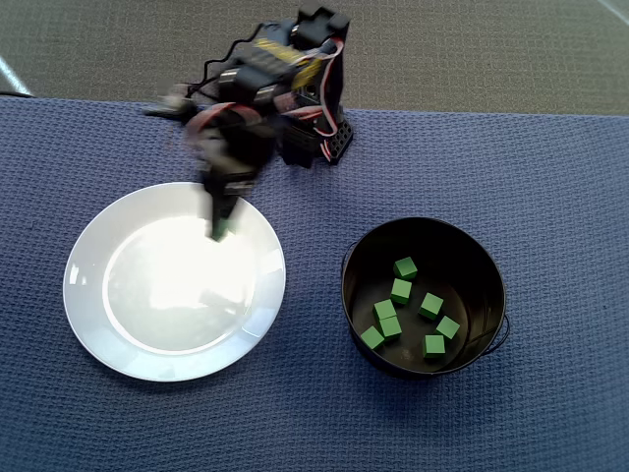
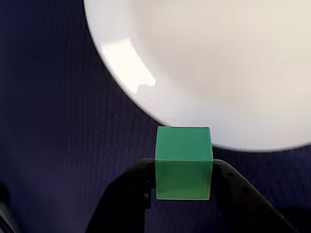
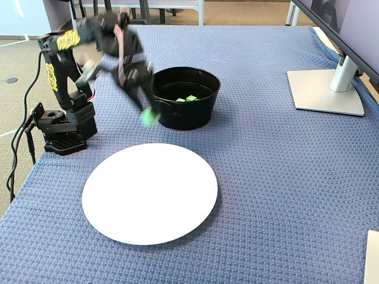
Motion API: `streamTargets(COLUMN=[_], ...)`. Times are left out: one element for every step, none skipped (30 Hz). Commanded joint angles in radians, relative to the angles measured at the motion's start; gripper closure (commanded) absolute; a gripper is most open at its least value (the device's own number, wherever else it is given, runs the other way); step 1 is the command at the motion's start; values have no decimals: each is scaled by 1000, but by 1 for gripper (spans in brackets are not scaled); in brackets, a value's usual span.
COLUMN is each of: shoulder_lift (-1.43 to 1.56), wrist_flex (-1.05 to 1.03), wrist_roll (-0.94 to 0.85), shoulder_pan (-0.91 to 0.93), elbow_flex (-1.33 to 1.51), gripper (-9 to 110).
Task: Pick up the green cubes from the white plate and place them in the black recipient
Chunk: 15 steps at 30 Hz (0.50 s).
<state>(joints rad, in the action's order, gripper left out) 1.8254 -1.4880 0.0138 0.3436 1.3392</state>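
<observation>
Cube (image 2: 183, 162) sits pinched between our gripper's (image 2: 183, 187) two fingers at the bottom centre of the wrist view, held above the plate's (image 1: 90, 258) upper edge in the overhead view. Eight more cubes (image 1: 402, 291) lie inside the pot (image 1: 486, 265), at the lower right of that view.

green cubes (image 1: 404, 266), white plate (image 1: 93, 324), black recipient (image 1: 486, 265), blue woven cloth (image 1: 550, 197)
</observation>
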Motion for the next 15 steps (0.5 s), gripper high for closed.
streamTargets(shoulder_lift=[149, 164, 183, 190, 198, 201, 198, 189, 173, 149, 121, 91, 57, 28, 6], wrist_flex=[0, 21, 55, 77, 103, 129, 150, 170, 186, 199, 213, 232, 247, 262, 273], wrist_roll=[72, 80, 87, 92, 94, 98, 100, 101, 106, 110, 114, 117, 120, 121, 123], shoulder_pan=[-252, -324, -387, -442, -497, -540, -578, -611, -637, -655, -669, -681, -687, -689, -689], elbow_flex=[34, 61, 98, 126, 158, 184, 206, 222, 230, 232, 232, 232, 230, 225, 224], gripper=[102, 102, 102, 102, 102, 102, 102, 102, 102, 102, 102, 102, 102, 102, 102])
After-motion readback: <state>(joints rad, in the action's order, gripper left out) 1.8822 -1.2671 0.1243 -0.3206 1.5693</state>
